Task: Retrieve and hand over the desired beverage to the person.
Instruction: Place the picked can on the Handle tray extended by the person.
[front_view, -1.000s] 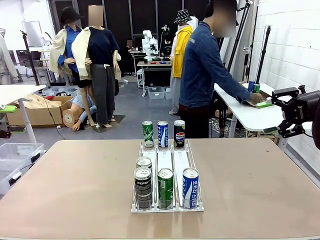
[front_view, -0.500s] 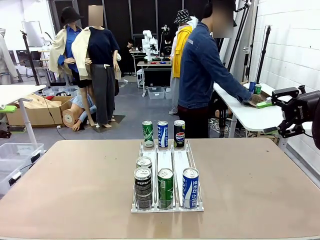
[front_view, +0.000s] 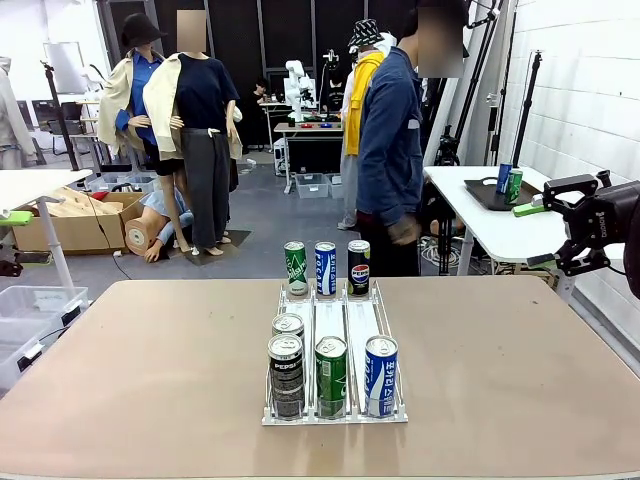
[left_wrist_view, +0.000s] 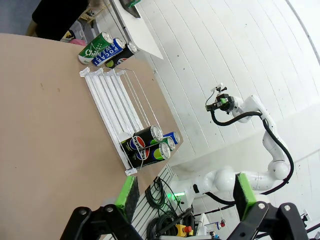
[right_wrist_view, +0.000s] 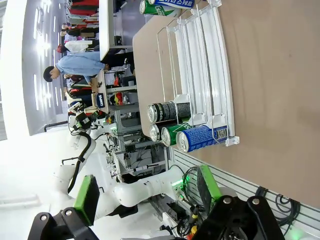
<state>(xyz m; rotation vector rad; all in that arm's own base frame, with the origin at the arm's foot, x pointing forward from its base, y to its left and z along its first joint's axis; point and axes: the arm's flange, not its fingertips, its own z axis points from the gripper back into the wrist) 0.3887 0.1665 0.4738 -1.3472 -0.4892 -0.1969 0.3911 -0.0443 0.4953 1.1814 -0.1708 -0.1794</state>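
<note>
The beverages stand on the table (front_view: 120, 380) in two groups: four cans at the near end of a white three-lane rack (front_view: 335, 400) and three cans just past its far end. In the near group we note a black can (front_view: 286, 375) with a second can (front_view: 288, 327) directly behind it in the left lane, a green can (front_view: 331, 376) in the middle lane and a blue can (front_view: 380, 375) in the right lane. The far row (front_view: 325, 267) runs green, blue, black from left to right. Which drink is wanted cannot be told: the person (front_view: 392, 150) stands at the far side turned side-on, one hand (front_view: 405, 230) hanging, neither pointing nor reaching. The right gripper (front_view: 540, 205) hangs off the table's right edge, well apart from the cans, with its jaws spread and empty. The left gripper (left_wrist_view: 182, 192) looks along the table from a distance, its pads wide apart with nothing between them. In our judgement the step in hand is to wait for a clear choice before committing an arm. The front cans sit close together, so we would come down from above on the chosen can, fingers front and back along its lane. Grip it mid-body and lift straight up clear of the rails before carrying it across. A sideways approach risks toppling a neighbour.
</note>
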